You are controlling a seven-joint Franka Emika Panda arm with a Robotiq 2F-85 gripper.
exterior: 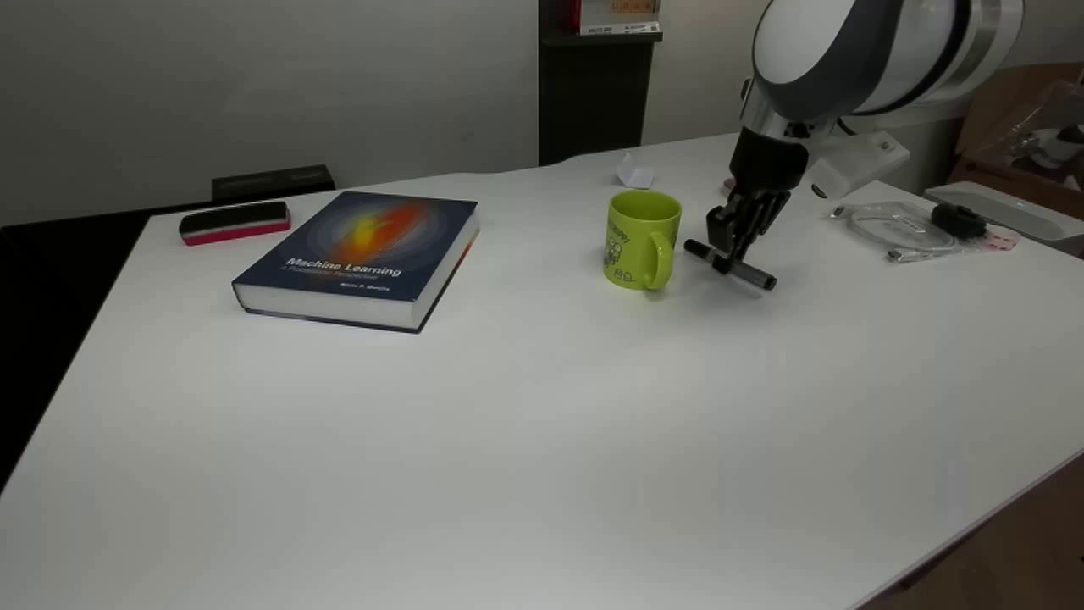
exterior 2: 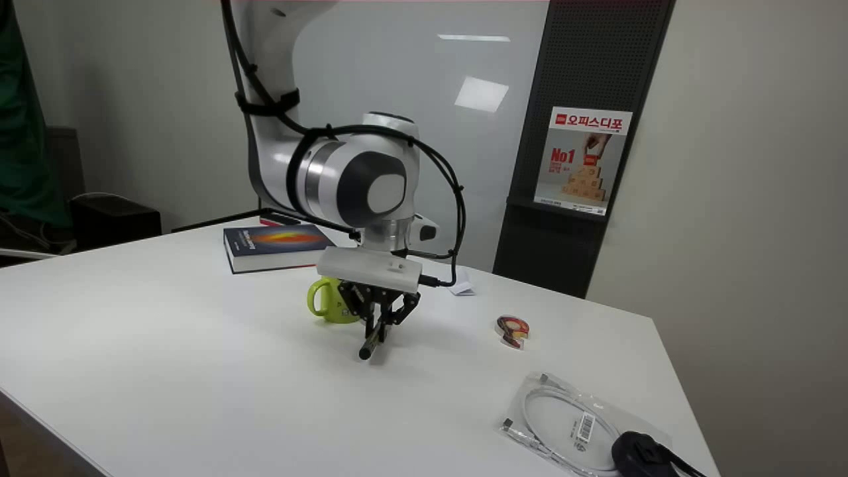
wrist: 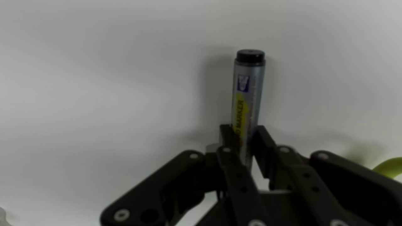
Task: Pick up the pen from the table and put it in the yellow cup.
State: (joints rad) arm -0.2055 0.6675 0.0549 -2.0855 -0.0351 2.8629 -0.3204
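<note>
My gripper [exterior: 730, 259] is shut on the pen [exterior: 757, 275], a grey and black marker, near its middle. In the wrist view the marker [wrist: 248, 84] lies between the two fingertips [wrist: 241, 135], its black end pointing away. The pen is nearly level, low over the white table [exterior: 508, 466], with its shadow just below it. The yellow cup [exterior: 627, 246] stands upright close beside the gripper, apart from the pen, its handle showing. In an exterior view the gripper [exterior 2: 376, 330] partly hides the cup [exterior 2: 338, 310]. A bit of it shows in the wrist view [wrist: 391, 168].
A thick dark book [exterior: 356, 246] lies beyond the cup, with a red-and-black eraser [exterior: 235, 223] behind it. A bagged white cable [exterior 2: 563, 424] and a black device [exterior 2: 639, 457] lie to one side. A folded white paper [exterior: 635, 172] and a small red-and-black object [exterior 2: 513, 330] lie near the back.
</note>
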